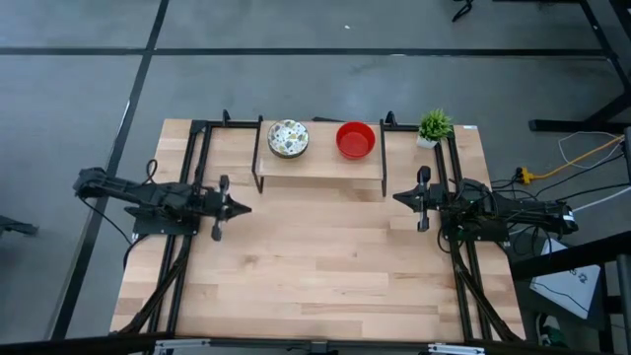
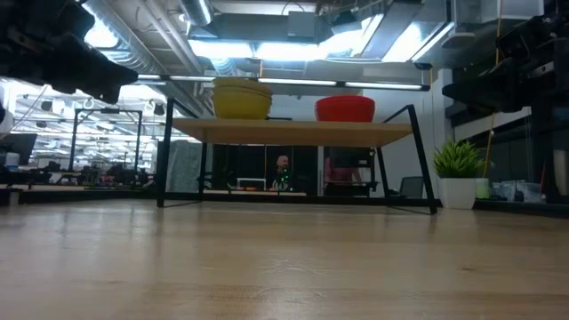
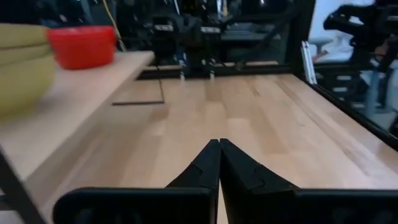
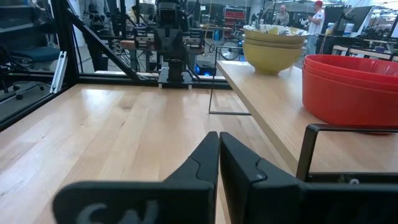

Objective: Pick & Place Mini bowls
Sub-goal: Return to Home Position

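Note:
The mini bowls stand in two stacks on a raised wooden shelf (image 1: 320, 163) at the table's far middle. The cream stack (image 1: 288, 139) has a speckled floral inside and yellowish outer walls (image 4: 273, 46). The red stack (image 1: 355, 139) stands to its right (image 4: 351, 87). Each stack rests by its bottom bowl on the shelf top (image 2: 293, 132). My left gripper (image 1: 246, 207) hovers near the shelf's left leg, shut (image 3: 219, 149), pointing toward the table's right. My right gripper (image 1: 396, 197) hovers near the shelf's right leg, shut (image 4: 217, 138), pointing left. Neither holds anything.
A small green potted plant (image 1: 434, 126) stands at the table's far right corner, beside the shelf (image 2: 459, 173). The shelf's black metal legs (image 1: 258, 168) reach down to the table. Bare wooden table top (image 1: 315, 266) lies between and in front of the arms. People show in the room beyond.

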